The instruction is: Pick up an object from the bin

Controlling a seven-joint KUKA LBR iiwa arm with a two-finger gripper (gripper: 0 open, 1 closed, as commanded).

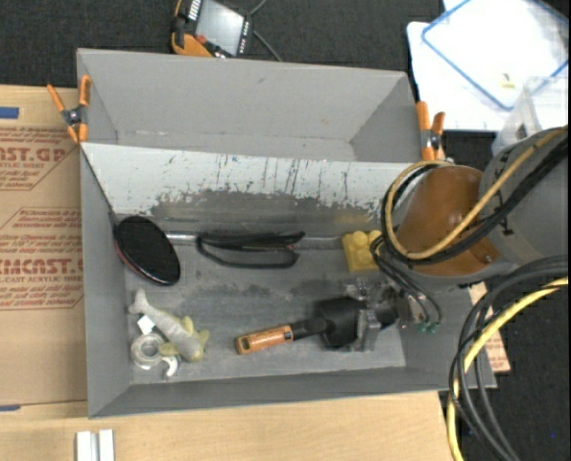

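Note:
My gripper (381, 313) is low at the right end of the bin floor, below the arm's orange cover. Its metal tip sits against the black head of a tool with an orange-brown handle (266, 339), which lies along the front of the floor and points left. A small yellow piece (360, 250) lies just behind the gripper, near the back wall.
A long black handle-shaped piece (249, 249) lies mid-floor by the back wall. A black oval thing (147, 250) rests at the left wall. Pale plastic and metal fittings (165, 339) are heaped in the front left corner.

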